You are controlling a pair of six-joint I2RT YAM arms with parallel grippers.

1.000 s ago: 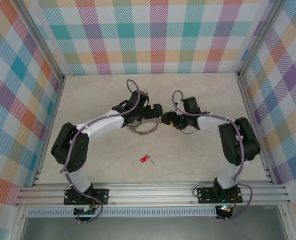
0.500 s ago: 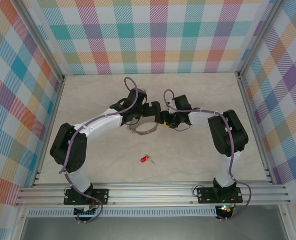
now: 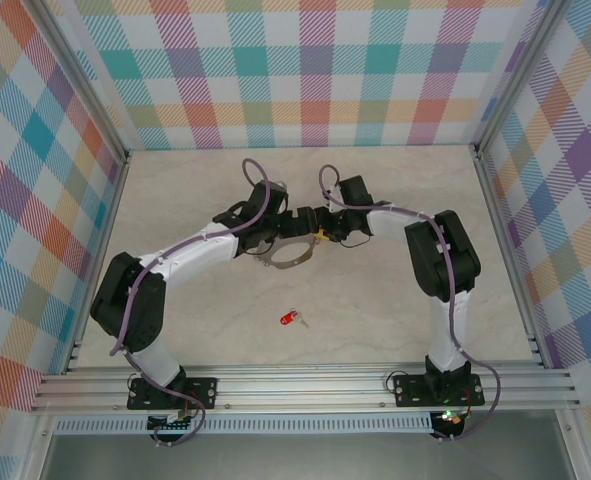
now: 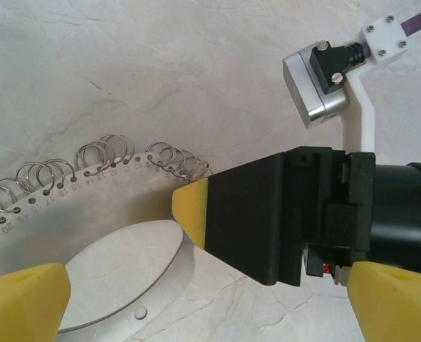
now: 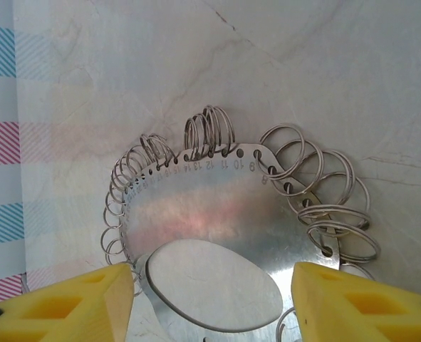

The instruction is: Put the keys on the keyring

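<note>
The tiny red-headed, silver-bladed key (image 3: pixel 291 319) is seen lying crosswise, nearside of both grippers. Beyond, the silver numbered plate hung with wire rings (image 5: pixel 210 206) is straddled by the half-spread, empty right gripper (image 5: pixel 210 299); the left gripper (image 4: pixel 203 306) is held wide apart, empty.

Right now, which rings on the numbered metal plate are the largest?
The rings at the right end of the plate in the right wrist view, lying flat and overlapping; the others along the edge are clearly narrower.

Numbers 9 to 14 edge the keyring plate (image 5: pixel 210 206).
</note>
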